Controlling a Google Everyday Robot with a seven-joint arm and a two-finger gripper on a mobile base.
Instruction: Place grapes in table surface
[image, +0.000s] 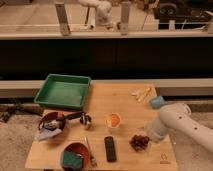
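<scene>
The grapes (139, 142), a small dark reddish-purple bunch, lie on the light tan wooden table surface (115, 102) near its front right. My white arm comes in from the right and its gripper (147, 136) sits right beside the grapes, on their right and a little above. The gripper's end is hidden behind the arm's white body. I cannot tell whether it touches the bunch.
An orange cup (113, 120) stands left of the grapes and a black remote (110, 148) lies in front of it. A green tray (63, 91) is at the back left. A dark bowl (51, 123), a red bowl with a sponge (75, 157), a blue cup (156, 102) and pale sticks (140, 93) also sit on the table.
</scene>
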